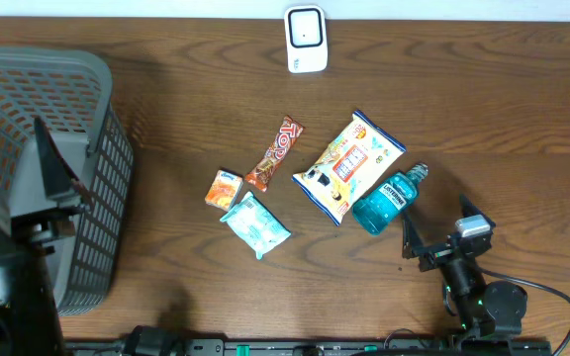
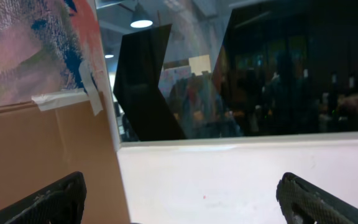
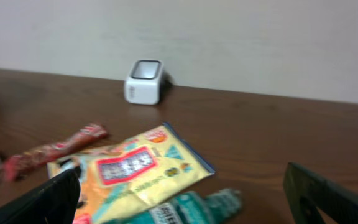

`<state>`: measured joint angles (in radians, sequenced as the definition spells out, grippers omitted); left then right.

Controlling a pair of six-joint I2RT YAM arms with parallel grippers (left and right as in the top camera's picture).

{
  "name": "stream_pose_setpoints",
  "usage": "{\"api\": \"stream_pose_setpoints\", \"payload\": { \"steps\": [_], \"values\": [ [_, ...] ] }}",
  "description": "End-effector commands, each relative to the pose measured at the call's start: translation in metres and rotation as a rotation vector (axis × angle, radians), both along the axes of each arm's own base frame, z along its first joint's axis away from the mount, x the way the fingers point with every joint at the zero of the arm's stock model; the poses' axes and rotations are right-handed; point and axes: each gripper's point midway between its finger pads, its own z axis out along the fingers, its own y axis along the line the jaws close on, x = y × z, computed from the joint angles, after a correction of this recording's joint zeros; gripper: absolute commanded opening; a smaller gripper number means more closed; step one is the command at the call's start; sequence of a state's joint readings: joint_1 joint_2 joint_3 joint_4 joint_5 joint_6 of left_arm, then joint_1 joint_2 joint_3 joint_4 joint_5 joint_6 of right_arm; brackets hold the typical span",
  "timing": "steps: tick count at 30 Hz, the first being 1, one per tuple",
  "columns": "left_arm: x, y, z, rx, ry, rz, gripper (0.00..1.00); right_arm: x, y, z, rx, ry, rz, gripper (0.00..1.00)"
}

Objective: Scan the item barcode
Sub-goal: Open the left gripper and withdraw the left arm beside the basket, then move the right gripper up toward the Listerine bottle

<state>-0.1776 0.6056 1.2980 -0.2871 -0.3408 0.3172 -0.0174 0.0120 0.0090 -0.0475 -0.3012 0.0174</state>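
A white barcode scanner [image 1: 306, 40] stands at the table's far edge and also shows in the right wrist view [image 3: 145, 81]. The items lie mid-table: a yellow snack bag [image 1: 349, 165], a teal mouthwash bottle [image 1: 389, 200], a chocolate bar [image 1: 273, 153], a small orange box [image 1: 224, 188] and a light blue packet [image 1: 255, 224]. My right gripper [image 1: 435, 222] is open, just right of the bottle [image 3: 185, 208] and holding nothing. My left gripper [image 2: 179, 202] is open and empty, raised over the basket and facing a wall; one of its fingers [image 1: 59, 163] shows overhead.
A grey mesh basket [image 1: 107, 168] fills the left side of the table. A cable [image 1: 552, 297] runs by the right arm's base at the front right. Bare wood lies between the items and the scanner.
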Motion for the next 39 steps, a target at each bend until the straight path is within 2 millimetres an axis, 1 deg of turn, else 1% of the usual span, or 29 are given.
{"api": "stream_pose_setpoints", "payload": {
  "steps": [1, 4, 6, 8, 10, 12, 14, 16, 21, 23, 28, 31, 34, 37, 39],
  "values": [
    [-0.006, -0.004, 0.003, -0.027, -0.029, -0.044, 0.98, -0.007, 0.02, 0.0, 0.205, 0.067, 0.113, 0.99],
    [-0.012, -0.005, 0.005, -0.026, -0.044, -0.056, 0.98, -0.014, 0.034, 0.001, 0.41, 0.158, 0.192, 0.99],
    [-0.017, -0.013, 0.008, -0.011, -0.06, -0.105, 0.98, -0.021, 0.045, 0.002, 0.575, 0.25, 0.254, 0.99],
    [-0.024, -0.021, 0.01, 0.005, -0.073, -0.155, 0.98, -0.029, 0.057, 0.002, 0.684, 0.333, 0.324, 0.99],
    [-0.033, -0.027, 0.011, 0.018, -0.086, -0.2, 0.98, -0.035, 0.065, 0.002, 0.752, 0.394, 0.373, 0.99],
    [-0.043, -0.03, 0.013, 0.025, -0.107, -0.222, 0.98, -0.041, 0.072, 0.003, 0.818, 0.457, 0.413, 0.99],
    [-0.054, -0.026, 0.016, 0.024, -0.131, -0.21, 0.98, -0.046, 0.076, 0.003, 0.889, 0.52, 0.438, 0.99],
    [-0.063, -0.023, 0.018, 0.024, -0.152, -0.192, 0.98, -0.047, 0.077, 0.003, 0.935, 0.552, 0.435, 0.99],
    [-0.087, -0.015, 0.023, 0.012, -0.207, -0.153, 0.98, -0.051, 0.081, 0.003, 1.019, 0.624, 0.448, 0.99],
    [-0.098, -0.02, 0.024, 0.021, -0.231, -0.172, 0.98, -0.053, 0.083, 0.001, 1.019, 0.642, 0.457, 0.99],
    [-0.114, -0.032, 0.026, 0.024, -0.268, -0.241, 0.98, -0.053, 0.083, -0.001, 1.047, 0.67, 0.449, 0.99],
    [-0.12, -0.034, 0.027, 0.034, -0.28, -0.238, 0.98, -0.054, 0.083, -0.001, 1.06, 0.683, 0.45, 0.99],
    [-0.12, -0.033, 0.028, 0.01, -0.289, -0.245, 0.98, -0.054, 0.083, -0.001, 1.058, 0.681, 0.449, 0.99],
    [-0.12, -0.033, 0.028, 0.003, -0.288, -0.248, 0.98, -0.054, 0.083, -0.001, 1.014, 0.651, 0.457, 0.99],
    [-0.12, -0.033, 0.028, 0.003, -0.289, -0.248, 0.98, -0.058, 0.086, -0.001, 1.005, 0.664, 0.483, 0.99]
  ]
}}
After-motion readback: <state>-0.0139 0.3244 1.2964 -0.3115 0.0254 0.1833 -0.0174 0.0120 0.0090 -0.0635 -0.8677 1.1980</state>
